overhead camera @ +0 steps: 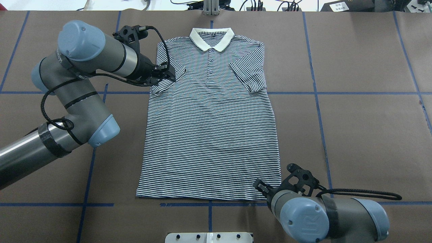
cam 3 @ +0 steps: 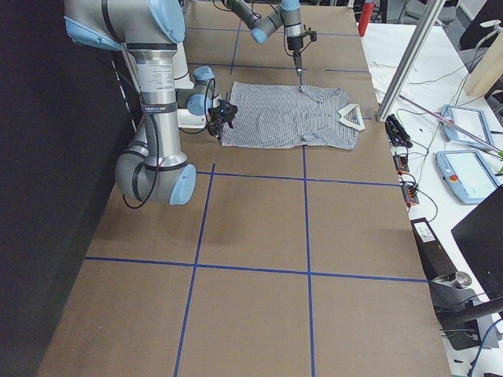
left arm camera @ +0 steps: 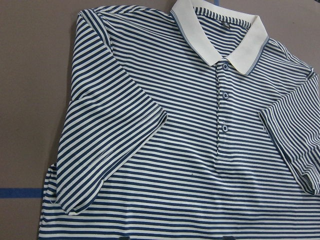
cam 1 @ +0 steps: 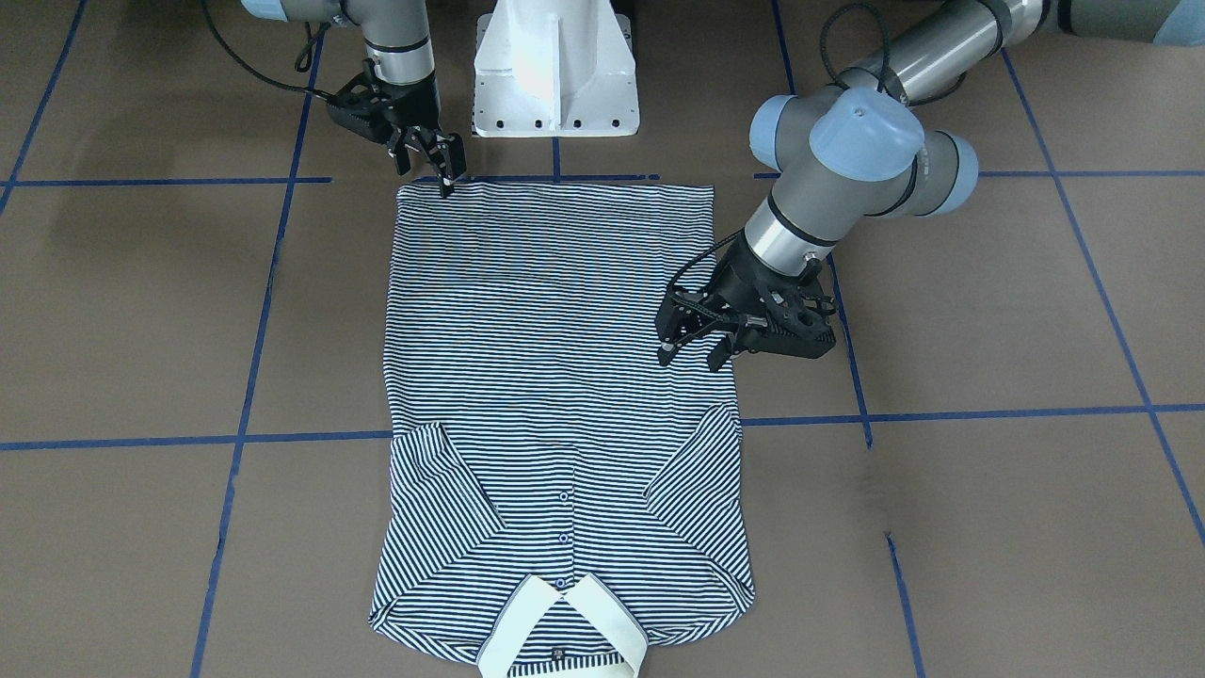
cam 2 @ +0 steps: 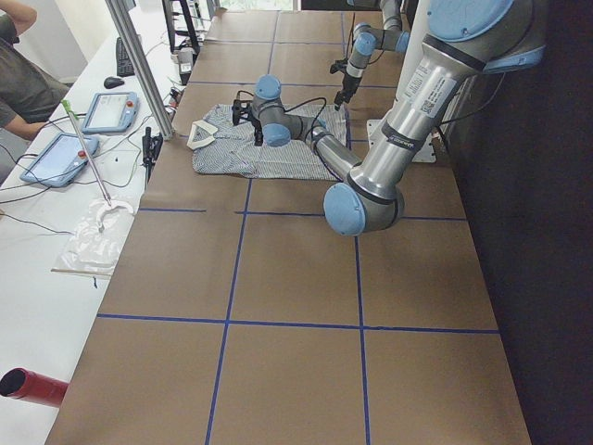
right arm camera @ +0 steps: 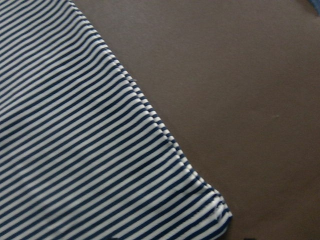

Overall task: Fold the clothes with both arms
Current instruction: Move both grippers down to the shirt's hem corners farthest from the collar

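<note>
The striped polo shirt [cam 1: 555,377] lies flat and face up on the brown table, with its cream collar [overhead camera: 211,37] on the far side from the robot and both sleeves folded in over the chest. My left gripper [cam 1: 692,356] is open and empty; it hovers above the shirt's side edge by the sleeve [overhead camera: 165,84]. Its wrist view looks down on the placket [left arm camera: 223,110] and shows no fingers. My right gripper [cam 1: 428,169] is open, with one fingertip [cam 1: 445,188] down at the hem corner [right arm camera: 215,210] nearest the base. It holds nothing that I can see.
The white pedestal base [cam 1: 555,75] stands just behind the hem. Blue tape lines [overhead camera: 337,93] grid the brown table top. A white bench with tablets [cam 2: 102,111] and a seated person [cam 2: 23,83] runs along the far side. A red cylinder [cam 2: 32,385] lies at one end.
</note>
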Controlling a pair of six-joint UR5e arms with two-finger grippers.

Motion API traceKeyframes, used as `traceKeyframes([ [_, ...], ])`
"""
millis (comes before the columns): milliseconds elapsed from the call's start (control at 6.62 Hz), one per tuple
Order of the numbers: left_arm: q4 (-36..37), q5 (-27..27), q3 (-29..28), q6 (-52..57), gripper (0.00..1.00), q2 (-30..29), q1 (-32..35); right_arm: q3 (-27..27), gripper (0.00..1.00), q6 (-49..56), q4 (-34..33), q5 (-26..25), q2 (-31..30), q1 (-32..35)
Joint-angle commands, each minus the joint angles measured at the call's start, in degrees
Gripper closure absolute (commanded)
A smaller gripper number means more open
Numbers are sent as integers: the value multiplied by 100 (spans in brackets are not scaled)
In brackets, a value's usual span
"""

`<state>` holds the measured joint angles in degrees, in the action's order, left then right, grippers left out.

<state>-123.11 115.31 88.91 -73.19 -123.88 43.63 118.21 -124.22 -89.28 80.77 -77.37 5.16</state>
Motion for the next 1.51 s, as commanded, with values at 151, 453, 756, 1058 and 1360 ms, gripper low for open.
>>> traceKeyframes([
  [151, -2, 0, 4, -11, 30, -5, -12, -52, 21, -137, -37, -62, -268, -112],
  [453, -11, -9, -23, 6, 30, 4, -12, -44, 75, -137, -63, -62, -261, -95],
  [756, -11, -17, -40, -3, 29, 4, -21, -52, 100, -67, -90, -35, -234, 37],
  [1058, -11, -17, -32, 24, 29, 39, -21, 26, 100, 72, -90, 43, -190, 265],
  [1360, 50, -96, 500, -412, 29, 379, -204, 307, 100, 170, -90, 149, -225, 389],
])
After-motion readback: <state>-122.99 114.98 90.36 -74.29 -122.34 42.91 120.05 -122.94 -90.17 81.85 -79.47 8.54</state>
